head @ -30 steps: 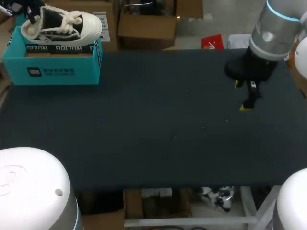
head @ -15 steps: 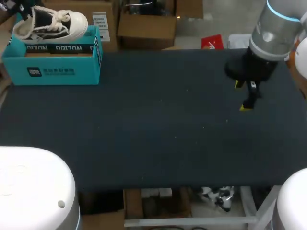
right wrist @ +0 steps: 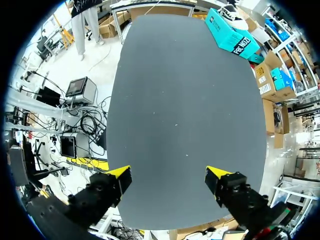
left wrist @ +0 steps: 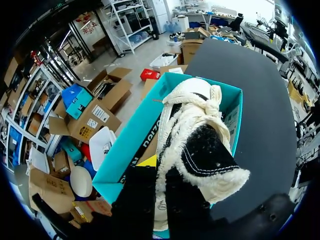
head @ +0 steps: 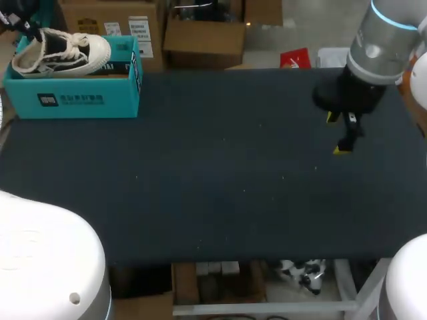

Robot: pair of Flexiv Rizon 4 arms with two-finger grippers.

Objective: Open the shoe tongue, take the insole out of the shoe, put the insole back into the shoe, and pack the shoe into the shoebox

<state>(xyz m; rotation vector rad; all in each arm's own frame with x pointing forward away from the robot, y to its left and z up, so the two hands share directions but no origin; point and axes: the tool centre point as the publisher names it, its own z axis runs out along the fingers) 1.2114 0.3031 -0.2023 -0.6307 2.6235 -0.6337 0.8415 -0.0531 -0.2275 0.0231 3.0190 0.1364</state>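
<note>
Left wrist view: left pincer [left wrist: 161, 200] clamps shoe [left wrist: 200, 150] over shoebox [left wrist: 134, 137].

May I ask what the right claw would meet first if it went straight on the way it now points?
Probably the bare dark table: the open right claw points down at it, nothing between. The shoebox lies well off that line, at a far corner.

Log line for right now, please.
step: pack shoe | left gripper: shut on shoe's upper edge | shoe: partly inside shoebox | right gripper: open, empty, over table
</note>
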